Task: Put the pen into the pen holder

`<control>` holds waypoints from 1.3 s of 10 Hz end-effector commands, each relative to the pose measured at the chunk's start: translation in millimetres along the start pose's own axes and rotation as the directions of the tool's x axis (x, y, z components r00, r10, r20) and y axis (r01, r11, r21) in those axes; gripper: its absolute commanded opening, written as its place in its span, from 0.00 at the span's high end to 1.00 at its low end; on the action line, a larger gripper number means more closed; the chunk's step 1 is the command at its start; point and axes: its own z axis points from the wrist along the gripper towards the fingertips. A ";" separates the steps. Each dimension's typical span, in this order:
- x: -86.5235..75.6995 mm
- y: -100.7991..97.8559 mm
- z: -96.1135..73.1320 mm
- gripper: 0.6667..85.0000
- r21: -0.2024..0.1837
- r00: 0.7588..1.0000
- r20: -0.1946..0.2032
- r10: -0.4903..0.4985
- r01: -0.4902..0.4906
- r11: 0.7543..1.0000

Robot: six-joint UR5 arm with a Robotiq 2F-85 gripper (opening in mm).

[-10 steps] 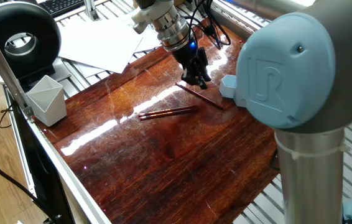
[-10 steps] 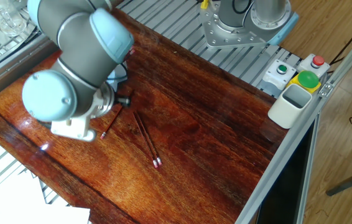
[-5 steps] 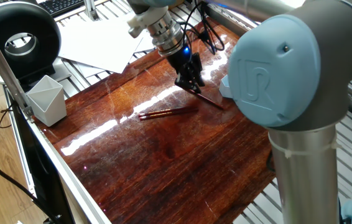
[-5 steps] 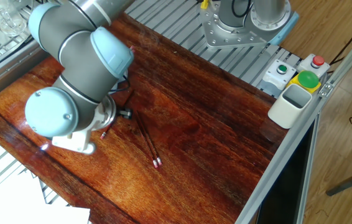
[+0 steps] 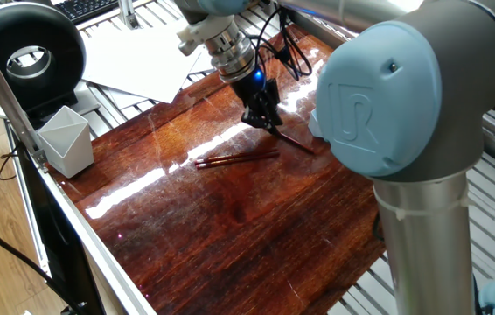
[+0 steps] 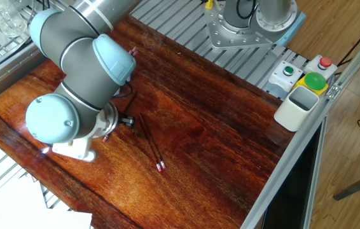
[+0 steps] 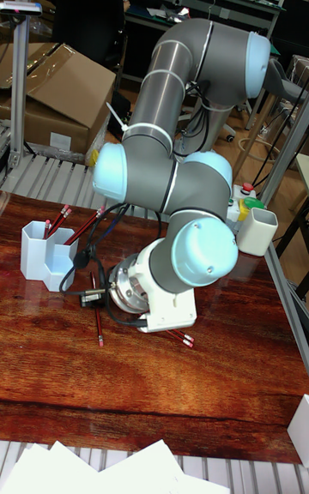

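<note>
A thin dark red pen (image 5: 293,139) lies flat on the glossy wooden counter (image 5: 230,219), its near end under the gripper (image 5: 263,121). The black fingers (image 5: 259,112) sit low and narrow around it. A light blue hexagonal pen holder (image 7: 45,256) stands nearby.

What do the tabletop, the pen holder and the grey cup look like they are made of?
Tabletop: looks like dark red-brown wood with a glossy varnish; grain lines and bright glare streaks show. Pen holder: seemingly light blue plastic, matte, with smooth uniform faceted walls. Grey cup: probably pale plastic, matte, with flat angular faces; the pictures leave it open.
</note>
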 end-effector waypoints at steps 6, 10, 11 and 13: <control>-7.7 -0.7 3.4 0.72 -0.008 1.000 0.016 -0.001 0.001 1.000; -9.6 -2.8 4.5 0.74 -0.003 1.000 0.022 -0.006 0.006 1.000; -10.7 -2.8 4.9 0.76 -0.003 1.000 0.025 -0.005 0.005 1.000; -13.3 -6.4 4.8 0.83 0.011 0.999 0.035 0.000 0.000 1.000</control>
